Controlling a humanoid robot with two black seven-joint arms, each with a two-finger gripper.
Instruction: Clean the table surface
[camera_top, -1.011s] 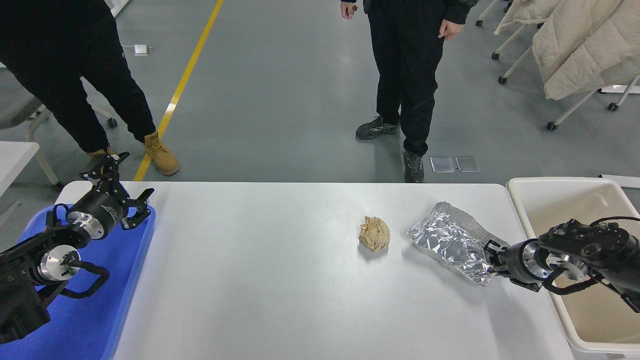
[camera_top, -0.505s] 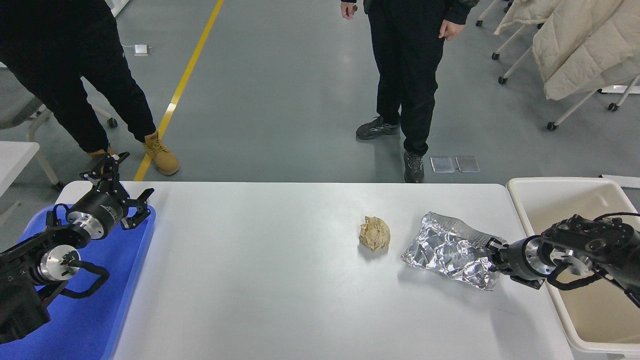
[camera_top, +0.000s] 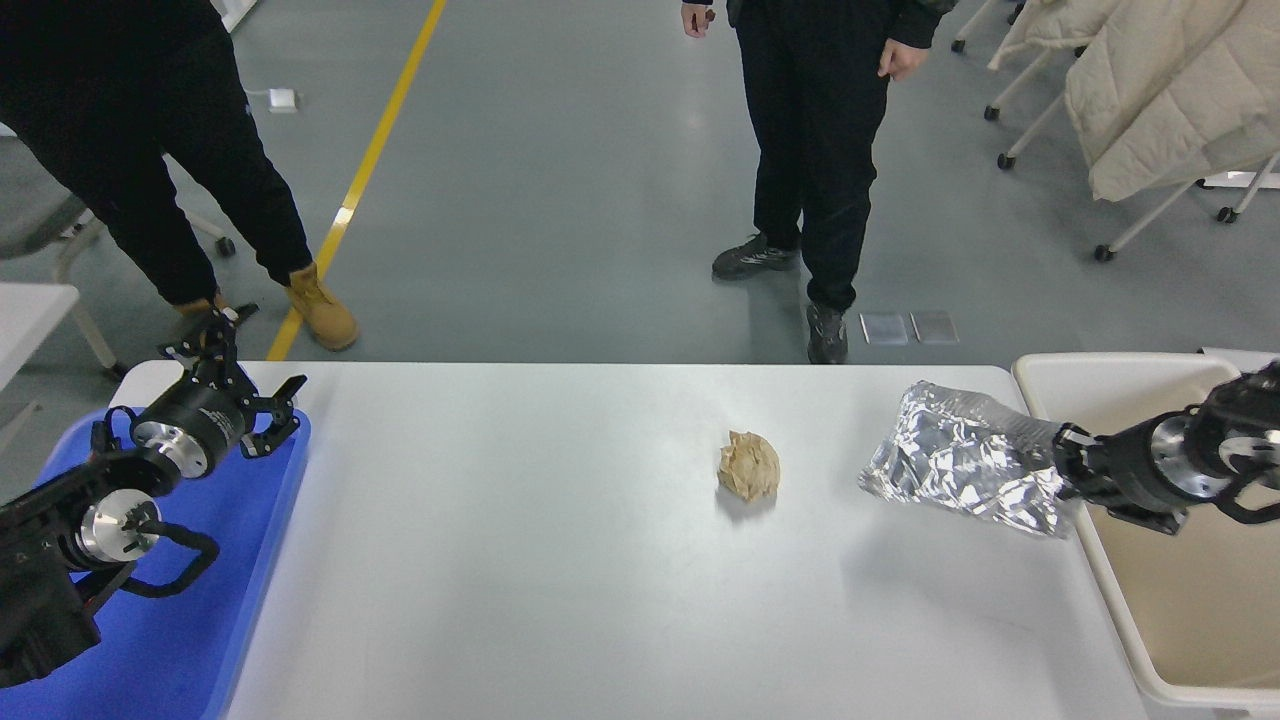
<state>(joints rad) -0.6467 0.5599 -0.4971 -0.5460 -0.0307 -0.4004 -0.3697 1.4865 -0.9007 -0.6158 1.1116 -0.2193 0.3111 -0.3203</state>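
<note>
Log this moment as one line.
right gripper: shut on foil bag, lifted near bin | paper ball: on table surface

- The table surface (camera_top: 560, 560) is white, with a crumpled brown paper ball (camera_top: 748, 466) resting on it, right of its middle.
- Right of the paper ball, well apart from it, a crinkled silver foil bag (camera_top: 960, 460) hangs above the table, its shadow below it.
- The right gripper (camera_top: 1068, 468) is clamped on the bag's right end, at the rim of the cream bin (camera_top: 1040, 385).
- Far left of the paper ball, the left gripper (camera_top: 235, 375) hovers with fingers spread over the blue tray (camera_top: 190, 640).
- Beyond the table, two people in dark trousers (camera_top: 815, 150) stand on the grey floor.
</note>
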